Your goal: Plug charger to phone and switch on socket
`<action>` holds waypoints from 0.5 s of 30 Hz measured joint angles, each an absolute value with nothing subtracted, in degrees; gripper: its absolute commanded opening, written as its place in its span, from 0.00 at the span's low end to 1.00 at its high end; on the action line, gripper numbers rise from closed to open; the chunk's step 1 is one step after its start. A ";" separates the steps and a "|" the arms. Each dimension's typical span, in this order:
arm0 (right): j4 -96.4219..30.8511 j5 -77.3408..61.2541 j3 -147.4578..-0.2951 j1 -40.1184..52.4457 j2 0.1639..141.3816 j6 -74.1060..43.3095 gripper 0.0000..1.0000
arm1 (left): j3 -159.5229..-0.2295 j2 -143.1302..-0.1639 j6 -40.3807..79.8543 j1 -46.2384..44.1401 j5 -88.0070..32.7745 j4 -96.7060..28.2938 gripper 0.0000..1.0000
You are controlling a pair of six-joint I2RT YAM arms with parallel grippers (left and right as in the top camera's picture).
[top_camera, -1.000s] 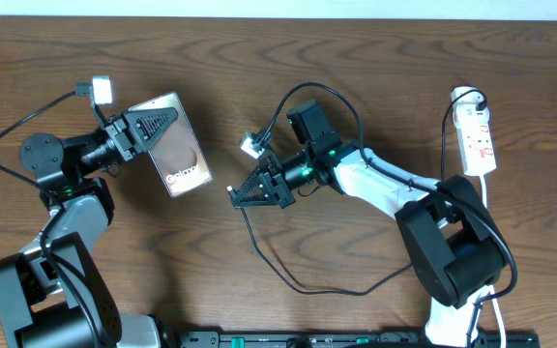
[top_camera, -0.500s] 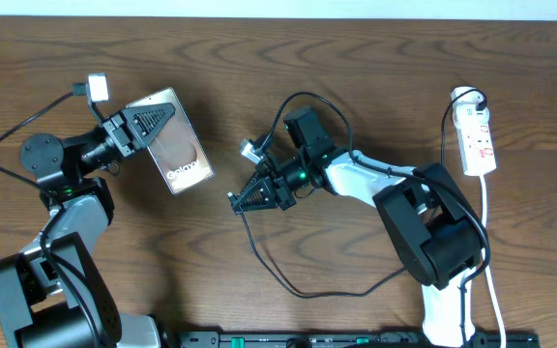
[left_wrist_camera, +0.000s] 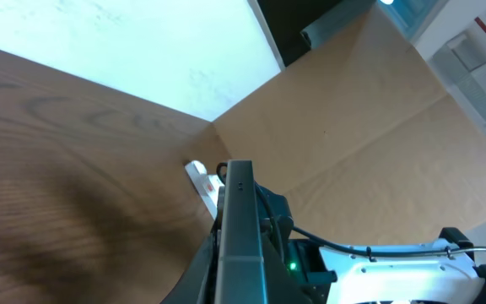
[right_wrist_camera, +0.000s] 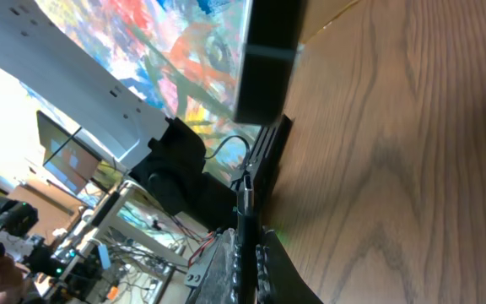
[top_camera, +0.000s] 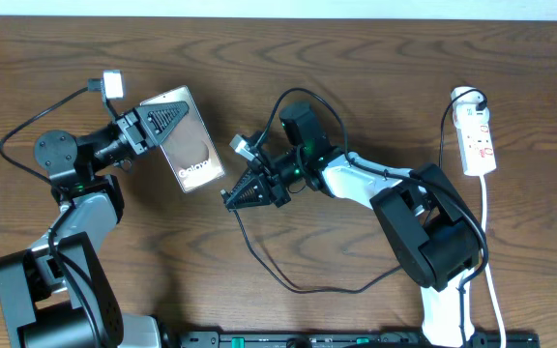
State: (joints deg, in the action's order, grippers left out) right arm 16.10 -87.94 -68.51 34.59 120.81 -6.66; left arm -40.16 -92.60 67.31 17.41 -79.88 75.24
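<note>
Left gripper (top_camera: 177,116) is clamping the slick-looking phone (top_camera: 196,159) edgewise — right gripper (top_camera: 230,196) is pinching the limp charger (top_camera: 259,256) near its plug.

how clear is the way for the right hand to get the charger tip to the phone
Probably yes: the right hand, shut on the charger, points at the lower end of the phone that the left hand holds, and nothing shows between them.

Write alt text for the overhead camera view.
The left gripper holds a phone and the right gripper holds a black charger cable, not yet connected, over a wooden table. A white power strip lies at the far right.
</note>
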 measured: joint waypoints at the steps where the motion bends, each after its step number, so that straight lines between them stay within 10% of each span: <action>1: 16.49 -87.94 -68.51 34.59 120.81 -7.09 0.01 | -40.16 -92.58 67.33 17.41 -79.59 75.24 0.07; 15: 22.46 -88.09 -68.51 34.63 120.81 -10.28 0.01 | -40.16 -92.60 68.73 17.39 -75.79 71.31 0.07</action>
